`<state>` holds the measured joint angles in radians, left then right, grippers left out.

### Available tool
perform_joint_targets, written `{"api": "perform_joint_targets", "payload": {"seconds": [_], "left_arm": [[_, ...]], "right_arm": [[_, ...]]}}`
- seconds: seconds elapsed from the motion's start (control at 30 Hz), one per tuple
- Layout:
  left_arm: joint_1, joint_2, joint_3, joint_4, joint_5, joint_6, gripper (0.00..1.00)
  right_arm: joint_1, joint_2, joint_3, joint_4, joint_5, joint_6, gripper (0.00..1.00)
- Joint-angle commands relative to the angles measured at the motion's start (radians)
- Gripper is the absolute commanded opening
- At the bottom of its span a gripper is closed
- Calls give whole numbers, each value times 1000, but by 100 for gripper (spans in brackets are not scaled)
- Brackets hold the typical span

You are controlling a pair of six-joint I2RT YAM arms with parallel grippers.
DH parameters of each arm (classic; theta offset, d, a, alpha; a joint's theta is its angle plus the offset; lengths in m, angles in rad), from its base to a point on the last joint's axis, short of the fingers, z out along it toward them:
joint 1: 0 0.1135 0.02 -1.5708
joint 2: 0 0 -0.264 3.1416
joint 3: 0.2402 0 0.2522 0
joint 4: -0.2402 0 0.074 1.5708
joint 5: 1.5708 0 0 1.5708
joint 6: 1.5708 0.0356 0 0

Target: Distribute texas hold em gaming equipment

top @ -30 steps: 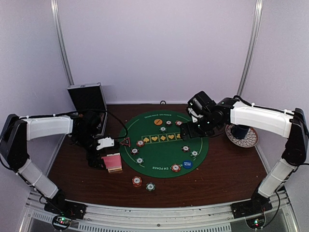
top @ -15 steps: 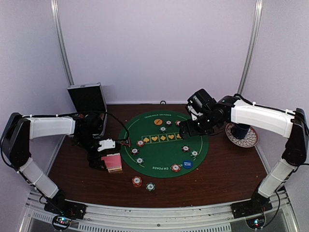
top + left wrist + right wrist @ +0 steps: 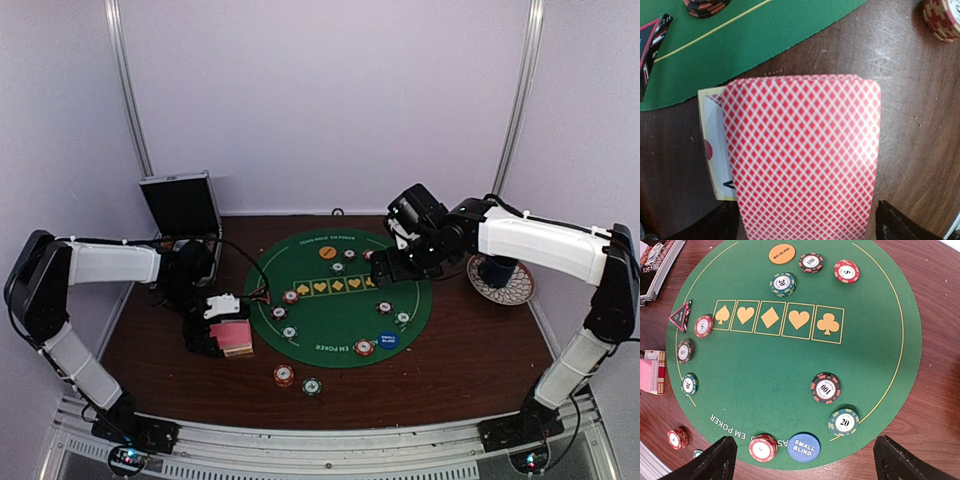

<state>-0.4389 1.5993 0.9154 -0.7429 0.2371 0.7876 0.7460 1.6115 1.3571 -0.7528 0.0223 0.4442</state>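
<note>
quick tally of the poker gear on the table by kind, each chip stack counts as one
chip stacks: 11
blind marker discs: 2
red triangle: 1
card deck: 1
total: 15

High behind me, one camera faces the whole table (image 3: 480,340); my left wrist hugs the cards (image 3: 800,150), my right wrist overlooks the mat (image 3: 765,380).

Pink-backed playing cards (image 3: 800,150) are stacked flat on the table (image 3: 910,100) beside the green mat (image 3: 790,365). Striped poker chips (image 3: 825,387), an orange disc (image 3: 782,253) and a blue disc (image 3: 804,446) are laid on the mat, a red triangle (image 3: 681,316) at its edge.
</note>
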Motion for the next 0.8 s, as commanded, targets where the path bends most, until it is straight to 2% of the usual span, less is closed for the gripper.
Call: {"api": "perform_joint_targets", "payload": {"seconds": [0.0, 0.5, 0.77], "left_arm": [[-4, 19, -18, 53, -8, 22, 97], [-4, 22, -57, 113, -19, 75, 98], [-4, 39, -47, 126, -27, 76, 92]], "right_arm": [[8, -22, 33, -12, -14, -3, 100], [16, -15, 33, -5, -48, 2, 96], [19, -21, 26, -4, -60, 3, 93]]}}
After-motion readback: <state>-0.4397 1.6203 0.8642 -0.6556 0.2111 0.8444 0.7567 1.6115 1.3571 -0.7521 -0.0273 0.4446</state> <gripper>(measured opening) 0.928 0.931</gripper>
